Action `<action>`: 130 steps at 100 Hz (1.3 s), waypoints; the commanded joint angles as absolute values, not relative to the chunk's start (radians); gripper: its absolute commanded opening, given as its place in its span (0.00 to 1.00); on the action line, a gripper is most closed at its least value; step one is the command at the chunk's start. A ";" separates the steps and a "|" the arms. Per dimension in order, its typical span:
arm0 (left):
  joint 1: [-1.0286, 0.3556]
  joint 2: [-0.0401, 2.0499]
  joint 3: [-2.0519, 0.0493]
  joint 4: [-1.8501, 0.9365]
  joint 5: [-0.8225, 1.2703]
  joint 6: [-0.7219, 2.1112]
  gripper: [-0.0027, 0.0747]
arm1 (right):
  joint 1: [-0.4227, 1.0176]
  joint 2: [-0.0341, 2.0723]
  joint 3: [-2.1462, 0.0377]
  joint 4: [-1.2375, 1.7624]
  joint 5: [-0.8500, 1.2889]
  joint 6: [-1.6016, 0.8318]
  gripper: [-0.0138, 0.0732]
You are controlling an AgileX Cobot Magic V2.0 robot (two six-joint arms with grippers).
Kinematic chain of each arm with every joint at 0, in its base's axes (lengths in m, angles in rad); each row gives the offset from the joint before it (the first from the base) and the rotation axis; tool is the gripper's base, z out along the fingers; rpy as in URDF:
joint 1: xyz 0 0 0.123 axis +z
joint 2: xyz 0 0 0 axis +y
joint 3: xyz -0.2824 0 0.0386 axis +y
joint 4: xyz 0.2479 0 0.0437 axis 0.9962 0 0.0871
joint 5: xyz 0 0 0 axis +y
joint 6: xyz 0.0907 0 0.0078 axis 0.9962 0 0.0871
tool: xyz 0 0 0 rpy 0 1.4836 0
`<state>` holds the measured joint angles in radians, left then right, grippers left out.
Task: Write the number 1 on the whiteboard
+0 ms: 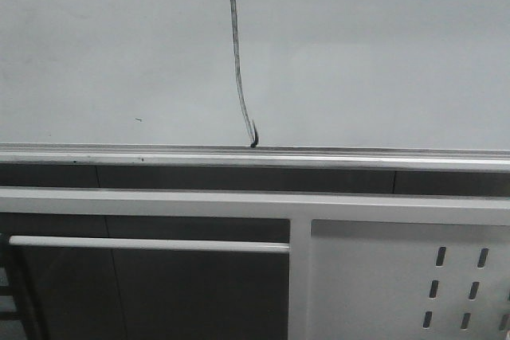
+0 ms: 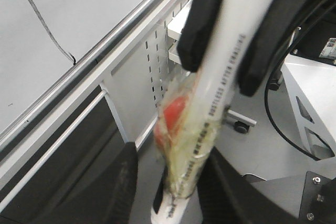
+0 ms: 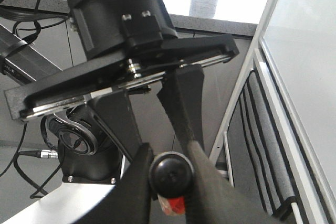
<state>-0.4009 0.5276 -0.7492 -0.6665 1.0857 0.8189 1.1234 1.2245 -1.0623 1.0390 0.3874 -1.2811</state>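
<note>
The whiteboard (image 1: 382,53) fills the upper part of the front view above its silver rail (image 1: 358,157), with the white perforated panel (image 1: 374,276) below. The number 1 (image 1: 237,61) is drawn on it as a thin, slightly bowed black stroke that runs from a hook near the top down to a tick touching the rail, so the writing itself looks finished. Neither arm shows in the front view; both are off the board, meeting around one marker (image 2: 244,14). The right gripper (image 3: 169,170) is clamped on it, pads pressed to either side of its black round end. The left gripper (image 2: 173,156) straddles the taped lower barrel, but blur hides whether both pads bear on it, so its grip cannot be told. The main risk is probably the marker being dropped or twisted if one arm pulls away while the other's hold is unsure. The yellowish wrap and red patch on the barrel could also let it slip. A swing back toward the board might add a stray line beside the digit. The barrel reads "DUSTLESS AFTER ERASING"; the print lower down is too smeared to read.
</note>
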 commanded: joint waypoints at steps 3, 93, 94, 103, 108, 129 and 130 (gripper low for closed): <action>-0.405 0.542 -0.782 -0.709 1.019 0.809 0.35 | 1.126 1.205 -1.101 1.074 0.400 -1.289 0.08; -0.405 0.542 -0.782 -0.732 1.005 0.809 0.35 | 1.083 1.205 -1.101 1.063 0.414 -1.289 0.08; -0.405 0.542 -0.782 -0.732 1.005 0.809 0.35 | 1.083 1.205 -1.101 1.063 0.414 -1.289 0.08; -0.405 0.542 -0.782 -0.730 1.005 0.809 0.35 | 1.083 1.205 -1.101 1.065 0.412 -1.289 0.08; -0.405 0.542 -0.782 -0.726 1.005 0.809 0.35 | 1.083 1.205 -1.101 1.067 0.411 -1.289 0.08; -0.405 0.542 -0.782 -0.726 1.006 0.809 0.35 | 1.083 1.205 -1.101 1.067 0.409 -1.289 0.08; -0.405 0.542 -0.782 -0.726 1.006 0.809 0.35 | 1.083 1.205 -1.101 1.067 0.409 -1.289 0.08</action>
<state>-0.4009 0.5276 -0.7492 -0.6831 1.0705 0.8171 1.0879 1.2262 -1.0670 1.0371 0.4272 -1.2831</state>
